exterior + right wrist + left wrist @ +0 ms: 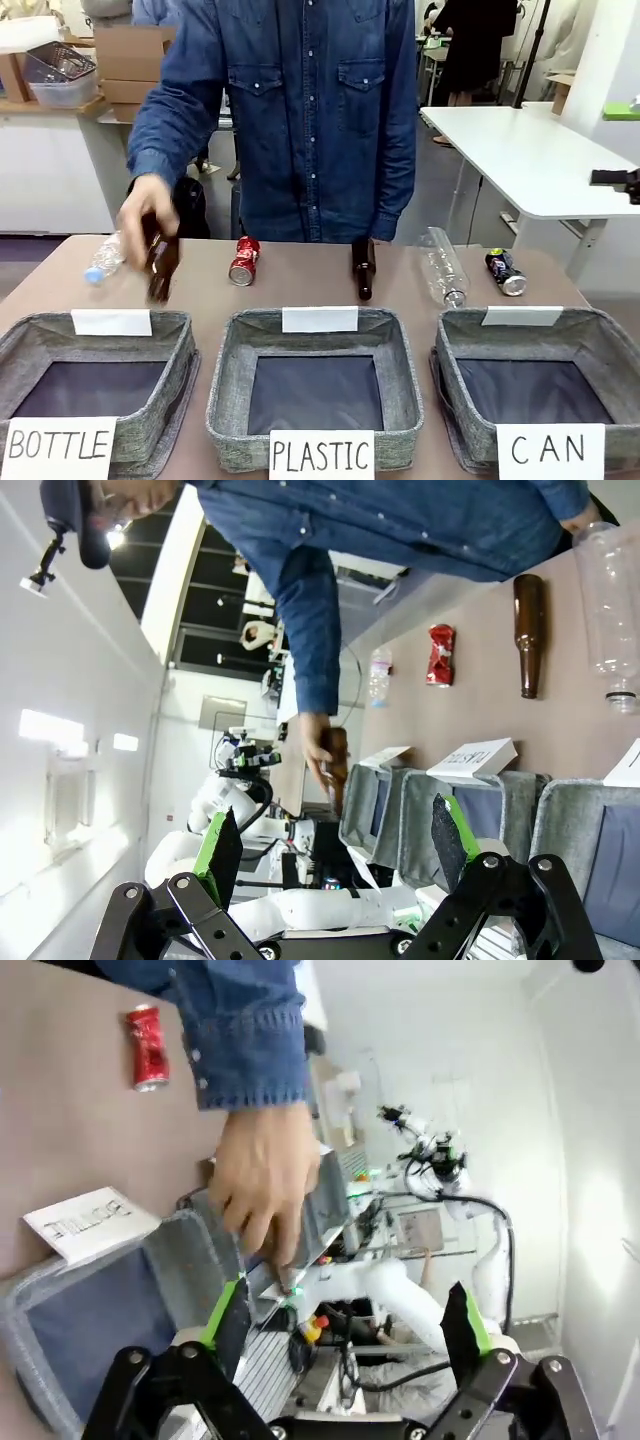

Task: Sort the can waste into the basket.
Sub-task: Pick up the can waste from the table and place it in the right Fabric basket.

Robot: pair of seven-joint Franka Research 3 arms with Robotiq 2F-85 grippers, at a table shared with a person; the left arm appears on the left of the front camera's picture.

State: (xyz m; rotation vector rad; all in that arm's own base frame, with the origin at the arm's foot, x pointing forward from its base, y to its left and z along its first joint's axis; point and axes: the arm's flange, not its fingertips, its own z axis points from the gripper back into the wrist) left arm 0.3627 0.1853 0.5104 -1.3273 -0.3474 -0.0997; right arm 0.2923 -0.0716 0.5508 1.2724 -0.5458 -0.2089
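The red crushed can [243,260] lies at the far side of the table behind the PLASTIC basket, and it also appears in the wrist views [147,1048] [440,653]. The dark crushed can [505,271] lies at the far right, just behind the grey basket signed "CAN" [452,352], whose dark floor is bare. My left gripper [345,1310] is open with nothing between its green-padded fingers, above the BOTTLE basket's corner. Off the table, my right gripper [335,832] is open and holds nothing.
A person's hand [145,215] holds a brown bottle [160,265] above the far left of the table. Another brown bottle [363,268] lies mid-table. A clear plastic bottle [443,265] and a small one [105,258] lie there. Baskets signed BOTTLE [185,345] and PLASTIC [225,375] sit in front.
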